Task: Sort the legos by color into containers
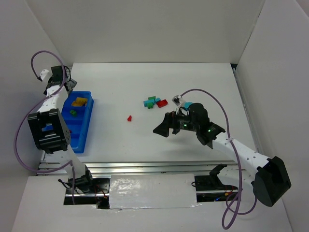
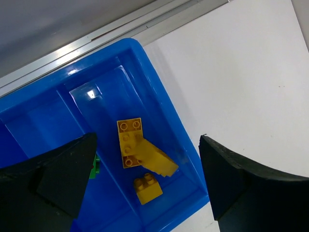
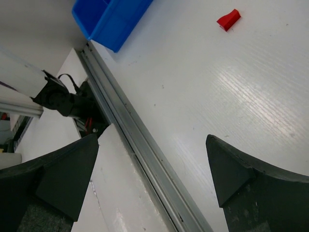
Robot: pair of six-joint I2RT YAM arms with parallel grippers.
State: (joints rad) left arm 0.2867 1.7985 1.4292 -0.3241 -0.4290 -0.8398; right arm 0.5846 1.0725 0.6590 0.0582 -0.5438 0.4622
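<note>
Tools both spread, empty.
My left tool (image 2: 147,162) over yellow bricks (image 2: 145,157) in tray (image 2: 48,111); right tool (image 3: 152,150) over bench (image 3: 241,96), red brick (image 3: 228,20) near.

No writing, label, brand or number can be read in any view. The blue tray (image 2: 104,104) and the yellow bricks (image 2: 128,140) inside it carry no legible marks.

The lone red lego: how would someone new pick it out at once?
On the white table, look between the blue tray at the left and the mixed cluster of bricks farther right. The red lego lies alone there, touching nothing, unlike the red brick packed into the cluster.
</note>
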